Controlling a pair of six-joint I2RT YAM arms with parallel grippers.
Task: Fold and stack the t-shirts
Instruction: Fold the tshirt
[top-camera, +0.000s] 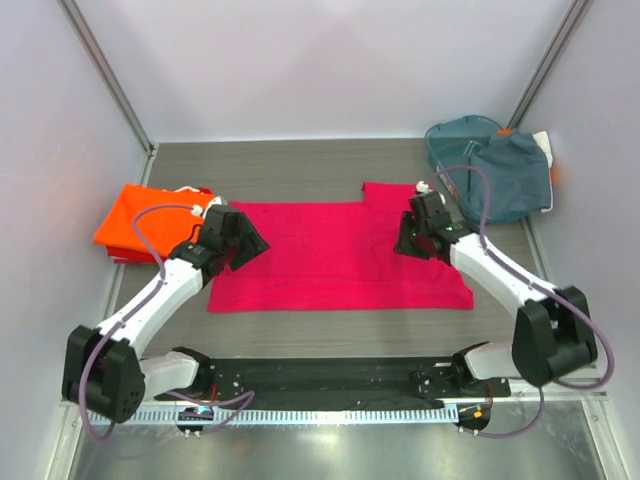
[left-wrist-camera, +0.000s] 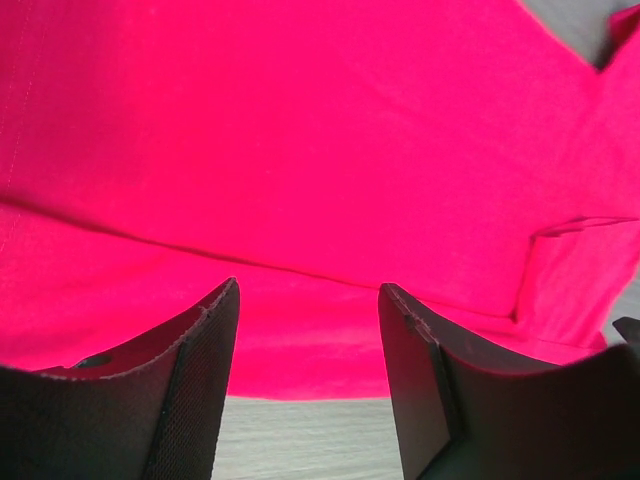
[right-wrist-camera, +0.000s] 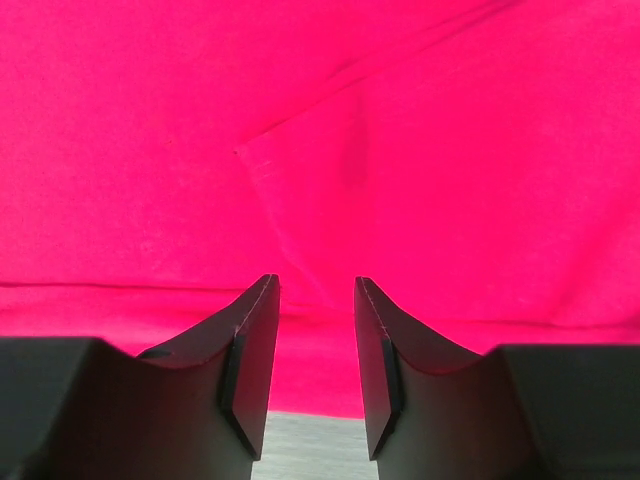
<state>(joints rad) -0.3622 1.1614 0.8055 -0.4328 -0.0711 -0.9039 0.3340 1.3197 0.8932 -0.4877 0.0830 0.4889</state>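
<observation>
The magenta-pink t-shirt (top-camera: 330, 255) lies flat in the middle of the table, partly folded to a wide rectangle. It fills the left wrist view (left-wrist-camera: 300, 150) and the right wrist view (right-wrist-camera: 320, 130). My left gripper (top-camera: 252, 243) is open and empty just over the shirt's left edge (left-wrist-camera: 308, 295). My right gripper (top-camera: 405, 240) is open and empty over the shirt's right part (right-wrist-camera: 316, 288). The orange t-shirt (top-camera: 140, 220) lies folded at the far left. Grey-blue t-shirts (top-camera: 510, 175) lie heaped at the back right.
A teal plastic basket (top-camera: 455, 135) stands at the back right under the grey-blue heap. Grey walls close in the left, back and right sides. A black rail (top-camera: 320, 375) runs along the near edge between the arm bases.
</observation>
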